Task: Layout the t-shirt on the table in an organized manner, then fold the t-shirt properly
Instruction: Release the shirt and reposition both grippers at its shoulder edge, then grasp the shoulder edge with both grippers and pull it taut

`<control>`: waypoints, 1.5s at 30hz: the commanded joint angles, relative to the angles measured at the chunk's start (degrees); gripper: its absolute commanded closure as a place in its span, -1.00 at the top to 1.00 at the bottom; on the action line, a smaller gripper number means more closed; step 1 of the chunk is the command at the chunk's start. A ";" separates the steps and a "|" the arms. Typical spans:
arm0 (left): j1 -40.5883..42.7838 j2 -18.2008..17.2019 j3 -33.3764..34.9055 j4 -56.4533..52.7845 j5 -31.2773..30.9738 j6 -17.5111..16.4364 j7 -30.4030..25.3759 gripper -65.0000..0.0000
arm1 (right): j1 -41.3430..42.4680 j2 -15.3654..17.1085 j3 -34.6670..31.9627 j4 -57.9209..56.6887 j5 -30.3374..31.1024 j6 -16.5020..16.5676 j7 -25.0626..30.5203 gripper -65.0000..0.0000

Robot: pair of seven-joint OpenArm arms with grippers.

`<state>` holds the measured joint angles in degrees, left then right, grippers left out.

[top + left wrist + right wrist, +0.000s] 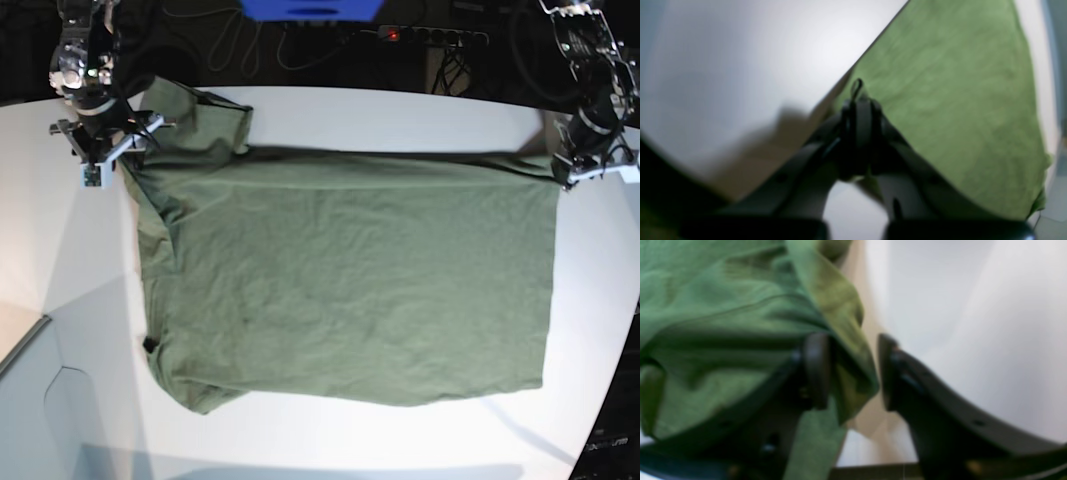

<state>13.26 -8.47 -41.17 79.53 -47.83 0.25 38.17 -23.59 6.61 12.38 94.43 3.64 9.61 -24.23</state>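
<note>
our left gripper [858,100] pinches a far corner of the t-shirt [350,280]; our right gripper [850,370] stands parted, cloth loose between its fingers [816,370]. the shirt lies mostly flat on the table [400,110], one sleeve bunched. we judge smoothing nearly done, folding not begun.

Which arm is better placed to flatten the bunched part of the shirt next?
The right arm, probably. Its end effector stands open at the crumpled sleeve area of the shirt, while the left end effector is shut at the opposite, already straight edge.
</note>
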 commanded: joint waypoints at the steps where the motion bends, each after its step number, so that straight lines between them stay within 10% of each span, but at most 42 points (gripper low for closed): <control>1: 0.15 -0.63 -0.46 1.13 -0.65 -0.21 0.11 -0.83 | -0.27 0.55 0.41 1.26 0.10 -0.16 1.24 -0.11; 8: 3.75 -0.45 -0.72 5.53 -0.74 -0.21 8.82 -0.01 | 0.25 0.29 3.22 1.61 0.10 -0.16 1.33 0.02; 20: 4.46 0.25 -9.43 12.21 -0.74 -0.21 8.90 0.02 | 6.58 0.29 0.59 8.91 0.10 -0.16 1.24 0.03; 35: -9.08 1.30 -9.25 5.53 -0.03 -0.21 8.82 0.02 | 21.53 0.29 -14.54 -12.37 -10.63 -0.24 1.68 0.03; 45: -14.36 1.30 4.02 -10.74 -0.03 -0.21 0.46 0.02 | 25.05 0.64 -10.67 -21.25 -12.21 -0.51 1.77 0.03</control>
<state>-0.89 -6.55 -37.08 68.23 -47.44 0.16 38.85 0.45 6.90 1.63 72.31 -8.58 9.26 -23.55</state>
